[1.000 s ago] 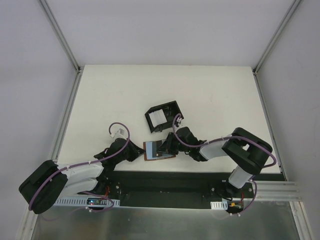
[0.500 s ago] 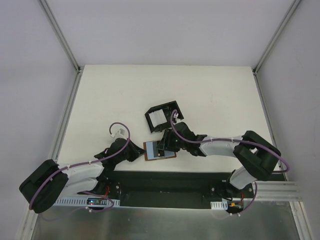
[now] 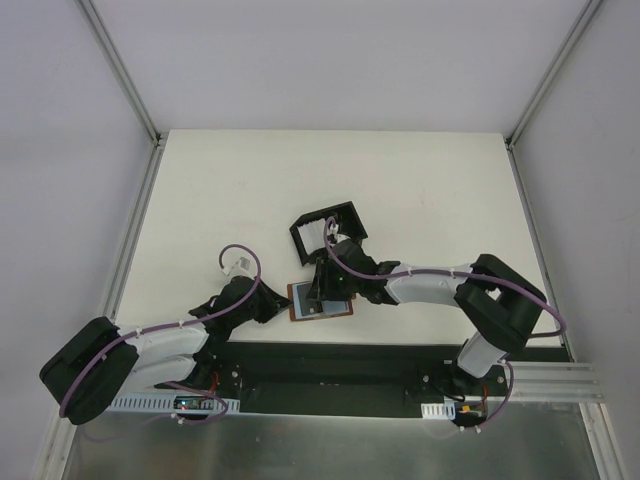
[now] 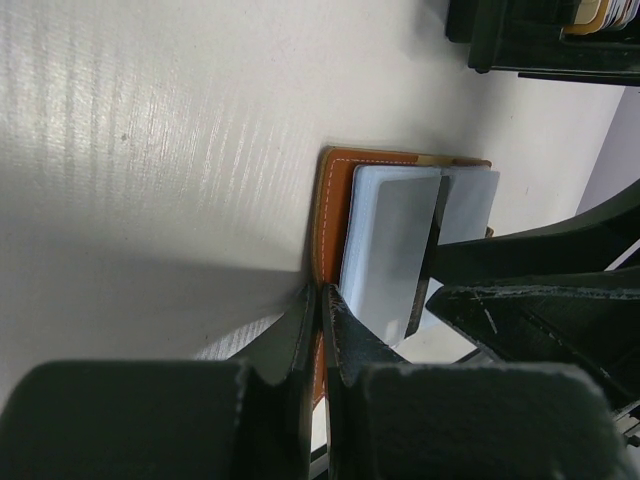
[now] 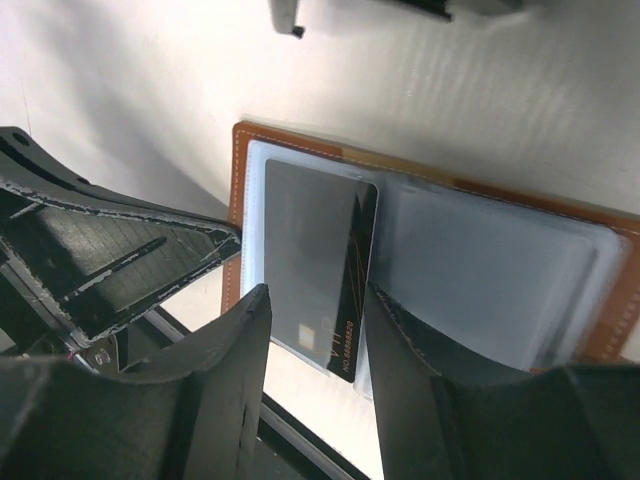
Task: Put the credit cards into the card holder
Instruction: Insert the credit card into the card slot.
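- Currently we see the brown wallet (image 4: pixel 328 190) lying open on the table (image 3: pixel 420 190), close to the near edge, btwn the two arms.
- Left gripper (image 4: pixel 320 300): fingers clenched on the wallet's outer leather edge, pinching it from the side.
- Right gripper (image 5: pixel 317 295): over the wallet half nearer the left gripper. Its fingers are spread apart, one on each side of a grey card (image 5: pixel 305 230). We can't tell whether the tips touch it.
- Grey card lies flat in the wallet's clear sleeve, w/ a dark strip of printed digits along its inner edge.
- Other wallet half: another clear sleeve (image 5: pixel 480 270). It looks pale, and its contents are too blurred for us to tell.
- Box of cards: black, open top up, on the table just beyond the wallet and apart from it. A white card (image 3: pixel 316 236) shows inside.
- In the top view the right arm's wrist covers the middle of the box's near side.
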Motion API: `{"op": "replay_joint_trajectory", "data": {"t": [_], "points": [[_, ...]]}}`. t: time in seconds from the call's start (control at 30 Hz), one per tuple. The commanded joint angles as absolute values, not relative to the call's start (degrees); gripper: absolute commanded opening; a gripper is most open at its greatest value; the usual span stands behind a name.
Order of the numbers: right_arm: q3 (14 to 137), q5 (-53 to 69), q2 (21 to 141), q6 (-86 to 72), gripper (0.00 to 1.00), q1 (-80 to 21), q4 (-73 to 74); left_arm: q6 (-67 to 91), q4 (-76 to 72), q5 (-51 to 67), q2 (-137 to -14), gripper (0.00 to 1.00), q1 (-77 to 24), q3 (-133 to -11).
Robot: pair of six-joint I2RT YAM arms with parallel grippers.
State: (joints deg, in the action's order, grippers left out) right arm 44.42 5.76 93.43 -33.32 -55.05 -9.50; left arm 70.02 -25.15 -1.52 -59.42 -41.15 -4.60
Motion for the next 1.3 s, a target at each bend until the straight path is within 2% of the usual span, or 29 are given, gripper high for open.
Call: {"op": "replay_joint_trajectory", "data": {"t": [0.0, 0.4, 0.6, 0.93, 1.27], "points": [[47.72, 7.65, 95.10, -31.99, 0.44, -56.69, -8.09, 68.12, -20.21, -1.41, -61.35, 0.00, -40.96, -1.49], [48.25, 11.60, 95.62, -33.49, 0.42, -57.48, -12.13, 68.38, -21.09, -1.14, -62.31, 0.00, -40.96, -1.41], [46.94, 9.58, 93.78, -30.94, 0.43, -57.04, -10.90, 68.29, -21.18, -1.23, -62.05, 0.00, -40.96, -1.49], [44.04, 3.52, 87.98, -27.07, 0.46, -55.46, -3.43, 69.43, -19.70, -2.19, -56.61, 0.00, -40.96, -0.44], [45.70, -2.20, 89.56, -24.17, 0.39, -54.41, 7.73, 67.50, -13.71, -3.87, -49.57, 0.00, -40.96, 0.44]]}}
